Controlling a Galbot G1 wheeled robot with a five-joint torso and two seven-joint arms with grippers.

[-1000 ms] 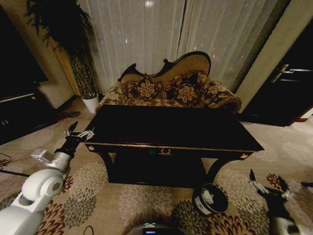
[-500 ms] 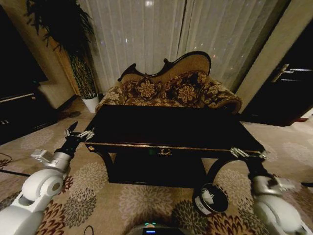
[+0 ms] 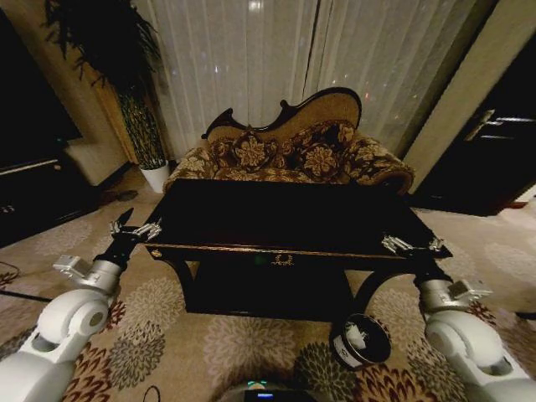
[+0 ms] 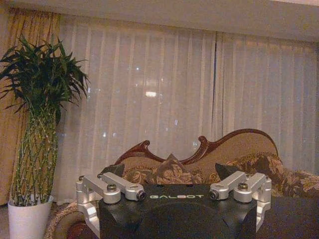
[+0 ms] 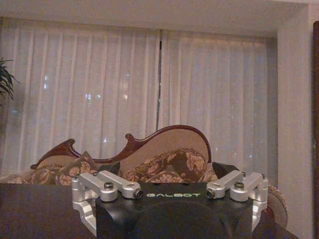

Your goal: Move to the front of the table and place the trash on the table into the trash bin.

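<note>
**A:** Where do the arms stand?

**B:** The left gripper (image 3: 136, 227) hovers just off the front left corner of the bench (image 3: 285, 213), well above the top. The right gripper (image 3: 412, 244) hovers at the front right corner. Both have their fingers spread wide and hold nothing. Each wrist view looks out between the open fingers across the dark top to the sofa (image 3: 293, 155).

**A:** And the trash?

**B:** I cannot make out a single wad on the bench. The top is dark and glossy, and from the head view it reads as bare. The trash bin (image 3: 377, 321) sits on the carpet below the front right corner, beside the curved leg. There is a white patch (image 3: 355, 337) at it. I cannot tell whether that is paper inside or its label.

**A:** So what does the step call for?

**B:** My judgement is that the robot is already squared up to the front edge. The work now is finding what is left before reaching. I would have the head sweep the top from corner to corner, since a clear item could vanish against the gloss.

**A:** And if something turns up?

**B:** Use the nearer arm and come down from above with the fingers wide. Close gently, because tissue crushes and slides on polish. The right arm suits the drop, as the bin lies on its side. Keep it clear of the gold-trimmed front edge on the way down.
</note>
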